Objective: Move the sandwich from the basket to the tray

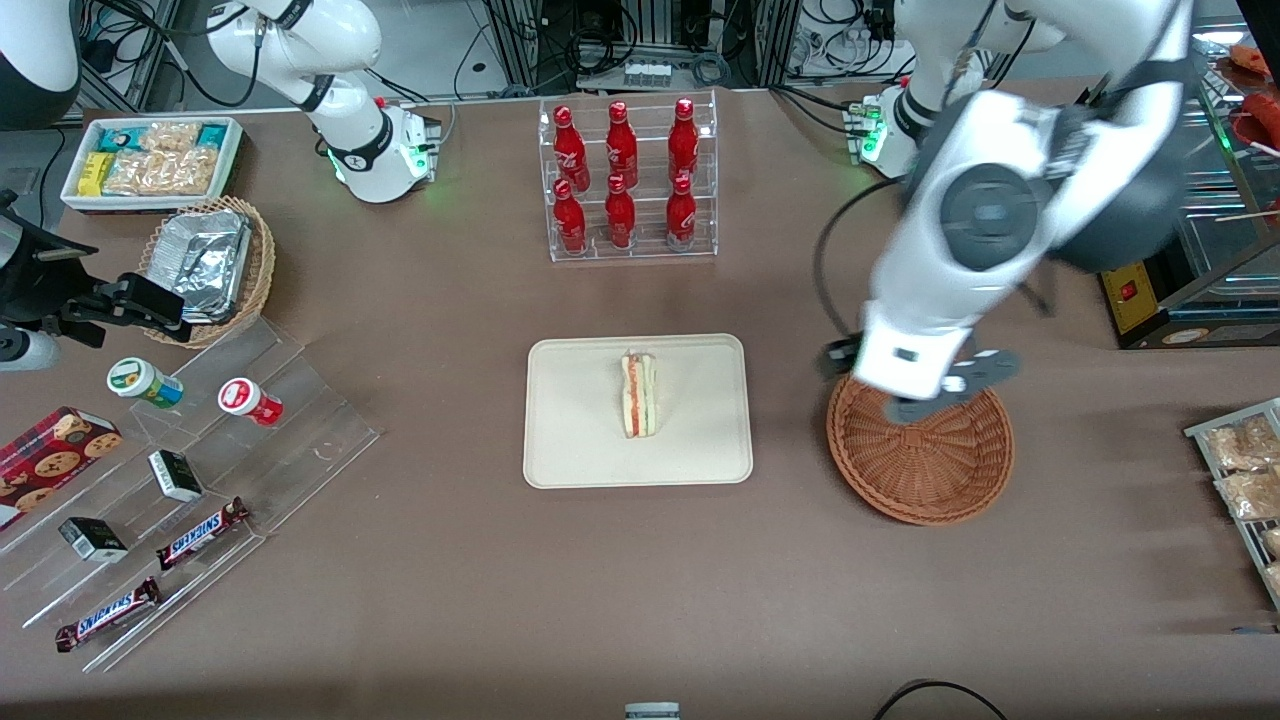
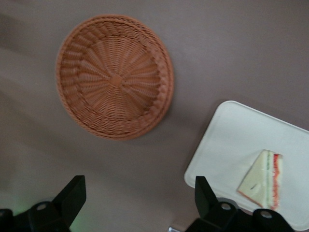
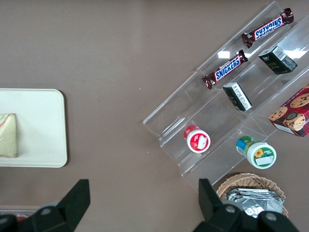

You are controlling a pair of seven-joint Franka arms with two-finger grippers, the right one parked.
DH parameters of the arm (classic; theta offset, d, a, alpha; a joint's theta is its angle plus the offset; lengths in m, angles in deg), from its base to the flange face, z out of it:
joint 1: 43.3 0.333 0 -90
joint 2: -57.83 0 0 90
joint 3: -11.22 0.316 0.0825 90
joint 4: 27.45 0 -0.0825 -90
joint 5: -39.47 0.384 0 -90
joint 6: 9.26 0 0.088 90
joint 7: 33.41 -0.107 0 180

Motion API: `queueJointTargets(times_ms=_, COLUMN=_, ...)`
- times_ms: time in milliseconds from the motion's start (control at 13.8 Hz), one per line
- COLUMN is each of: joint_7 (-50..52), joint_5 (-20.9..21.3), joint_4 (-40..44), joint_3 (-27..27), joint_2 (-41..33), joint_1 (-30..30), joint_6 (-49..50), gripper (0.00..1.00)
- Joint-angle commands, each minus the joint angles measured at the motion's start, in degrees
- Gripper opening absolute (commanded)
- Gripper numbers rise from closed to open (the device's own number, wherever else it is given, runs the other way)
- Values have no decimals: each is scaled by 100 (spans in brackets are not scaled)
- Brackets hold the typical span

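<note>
The sandwich [image 1: 640, 394] lies on the cream-white tray [image 1: 570, 440], its red and green filling edge showing; the wrist view has the sandwich [image 2: 262, 178] on the tray [image 2: 231, 140] too. The reddish-brown woven basket [image 1: 925, 460] sits beside the tray toward the working arm's end of the table and holds nothing, as the basket [image 2: 115, 76] shows in the wrist view. My gripper [image 1: 925, 395] hangs high above the basket's rim farthest from the front camera. It is open, its black fingertips [image 2: 73, 191] wide apart with only bare table between them.
A clear rack of red bottles [image 1: 627, 180] stands farther from the front camera than the tray. Toward the parked arm's end are a tan basket with foil trays [image 1: 205, 262], a white bin of snacks [image 1: 152, 160] and an acrylic stand with candy bars [image 1: 200, 535]. Packets [image 1: 1240, 470] lie toward the working arm's end.
</note>
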Motion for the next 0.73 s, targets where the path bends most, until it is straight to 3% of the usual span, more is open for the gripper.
queueJointTargets(times_ms=0, joint_7=-1107, joint_5=-251, joint_4=-814, joint_3=-50, joint_2=-742, joint_1=668, joint_6=43, gripper=99)
queueJointTargets(times_ms=364, joint_7=-2674, joint_5=-375, joint_4=-2010, joint_3=-15, joint_2=-1815, joint_1=1468, joint_6=-202, gripper=99)
queueJointTargets(times_ms=655, joint_7=-3000, joint_5=-384, joint_4=-2627, joint_3=310, joint_2=-2325, joint_1=1435, joint_6=-449, gripper=99)
